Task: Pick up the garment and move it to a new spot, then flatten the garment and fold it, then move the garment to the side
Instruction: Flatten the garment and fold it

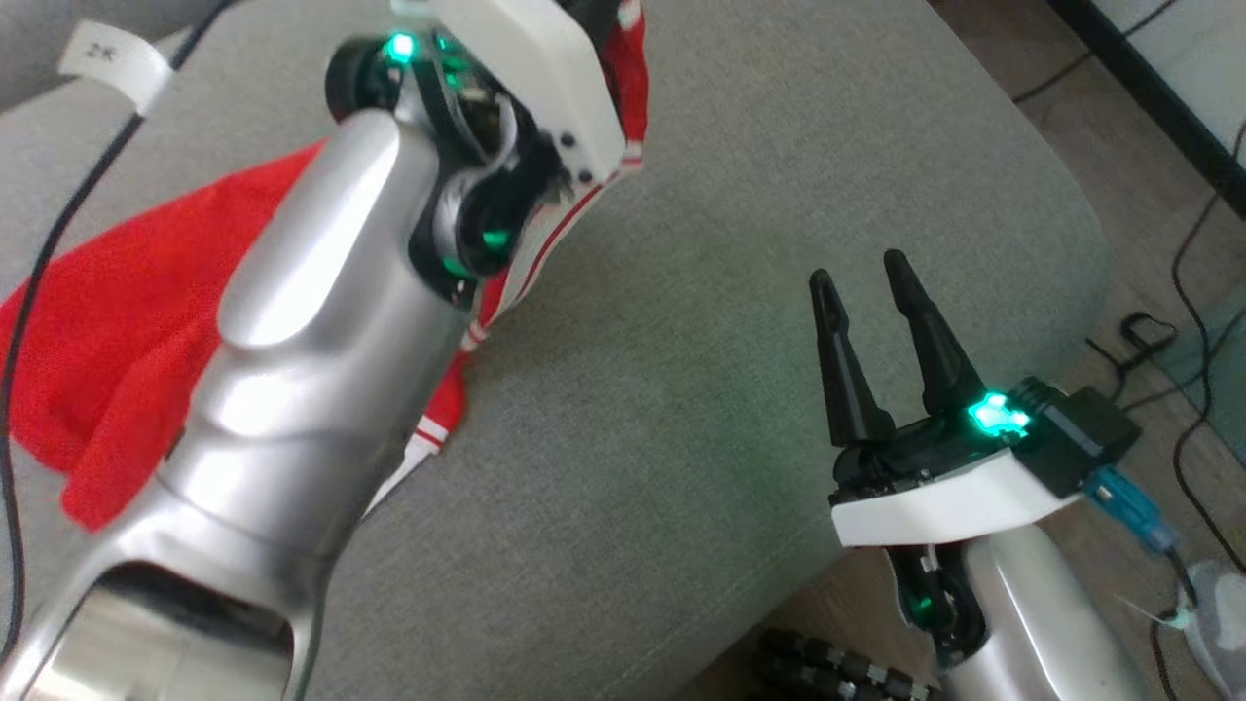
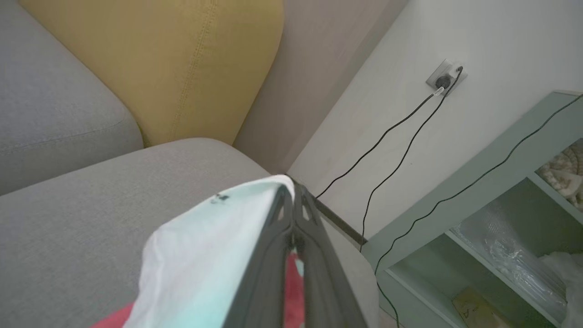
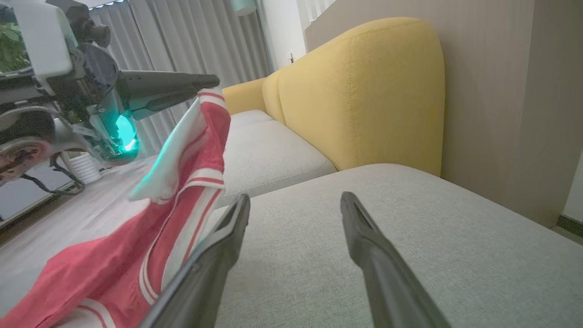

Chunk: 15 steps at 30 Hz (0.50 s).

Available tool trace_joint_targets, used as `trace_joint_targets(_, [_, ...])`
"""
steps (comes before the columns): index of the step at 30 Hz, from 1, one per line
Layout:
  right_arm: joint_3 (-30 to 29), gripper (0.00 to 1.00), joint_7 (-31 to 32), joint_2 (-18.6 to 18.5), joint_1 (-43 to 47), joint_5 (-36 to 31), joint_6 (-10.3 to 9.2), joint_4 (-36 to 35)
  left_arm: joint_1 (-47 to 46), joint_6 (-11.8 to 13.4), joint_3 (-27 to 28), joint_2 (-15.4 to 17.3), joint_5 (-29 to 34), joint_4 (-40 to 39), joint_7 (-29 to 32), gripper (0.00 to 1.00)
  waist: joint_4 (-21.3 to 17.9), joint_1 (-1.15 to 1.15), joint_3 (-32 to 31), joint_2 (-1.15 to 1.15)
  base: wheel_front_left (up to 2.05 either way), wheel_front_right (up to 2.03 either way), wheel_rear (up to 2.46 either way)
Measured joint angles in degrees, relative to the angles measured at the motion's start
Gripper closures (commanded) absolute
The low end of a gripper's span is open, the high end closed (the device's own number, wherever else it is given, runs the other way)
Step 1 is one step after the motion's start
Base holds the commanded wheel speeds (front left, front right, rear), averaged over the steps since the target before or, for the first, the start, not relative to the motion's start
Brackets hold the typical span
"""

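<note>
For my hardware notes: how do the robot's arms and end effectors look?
Both forearms are glossy silver: left arm, right arm. Each wrist has a white housing and green lights. The right end effector has two long, tapered black fingers; a blue plug with cable sits beside it.

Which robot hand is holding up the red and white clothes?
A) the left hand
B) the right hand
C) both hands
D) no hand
A: the left hand is shut on an edge of the red and white garment, lifting that part above the grey sofa cushion, while the right hand is open with nothing between its fingers.
</note>
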Motion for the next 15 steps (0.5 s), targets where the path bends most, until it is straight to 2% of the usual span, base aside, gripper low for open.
trace_joint_targets(7, [-0.4, 0.0, 0.0, 0.0, 0.3, 0.5, 0.0, -1.4, -6.4, -4.0, -1.1, -1.5, 0.9, 11.7, -8.6, 1.0, -1.1, 0.0, 2.5, 0.0, 0.0, 0.0, 0.0])
trace_joint_targets(8, [-0.4, 0.0, 0.0, 0.0, 0.3, 0.5, 0.0, -1.4, -6.7, -4.2, -1.6, -1.6, 1.0, 13.3, -9.0, 0.42, -1.0, -0.01, 2.4, 0.0, 0.0, 0.0, 0.0])
trace_joint_targets(9, [-0.4, 0.0, 0.0, 0.0, 0.3, 0.4, 0.0, -1.4, -6.8, -4.4, -2.1, -1.6, 1.0, 14.7, -9.0, 0.0, -1.0, -0.01, 2.3, 0.0, 0.0, 0.0, 0.0])
trace_joint_targets(12, [-0.1, 0.0, 0.0, 0.0, 0.3, 0.4, 0.0, -1.3, -6.8, -5.7, -4.0, -1.4, 1.8, 17.4, -8.3, 0.0, -0.8, -0.01, 2.0, 0.0, 0.0, 0.0, 0.0])
trace_joint_targets(15, [0.7, 0.0, 0.0, 0.0, 0.2, 0.3, 0.0, -0.7, -6.5, -6.7, -5.7, 0.4, 3.6, 18.0, -7.9, 0.0, -0.6, -0.01, 1.3, 0.0, 0.0, 0.0, 0.0])
